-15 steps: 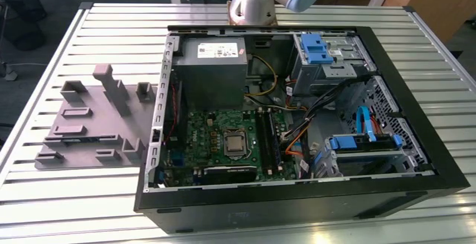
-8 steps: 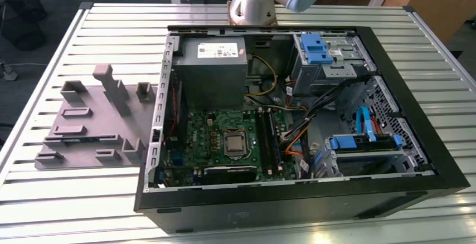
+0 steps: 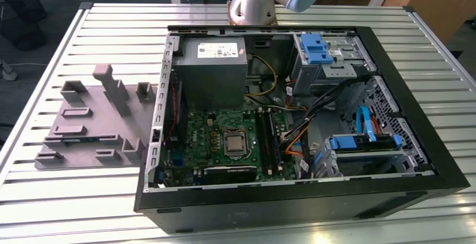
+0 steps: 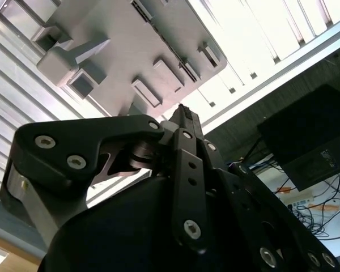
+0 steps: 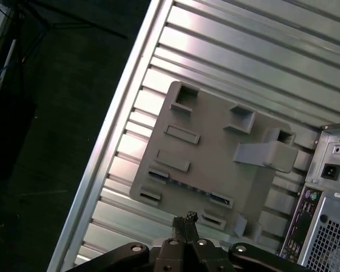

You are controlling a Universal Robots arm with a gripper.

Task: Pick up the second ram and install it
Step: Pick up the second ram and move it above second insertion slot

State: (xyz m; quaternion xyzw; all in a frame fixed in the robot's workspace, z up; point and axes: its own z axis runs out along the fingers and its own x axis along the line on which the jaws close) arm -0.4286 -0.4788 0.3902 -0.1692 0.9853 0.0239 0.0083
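Slatted metal tabletop carries a gray holder. In its long slot I see what I take for the second ram, a thin bluish strip on edge, its long axis along the slats. My gripper hangs above the holder near that slot, jaws pressed together and empty. An open computer case sits beside the holder.

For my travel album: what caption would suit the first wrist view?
Shut pincer poised above a grey holder on a slatted table, beside a computer case.
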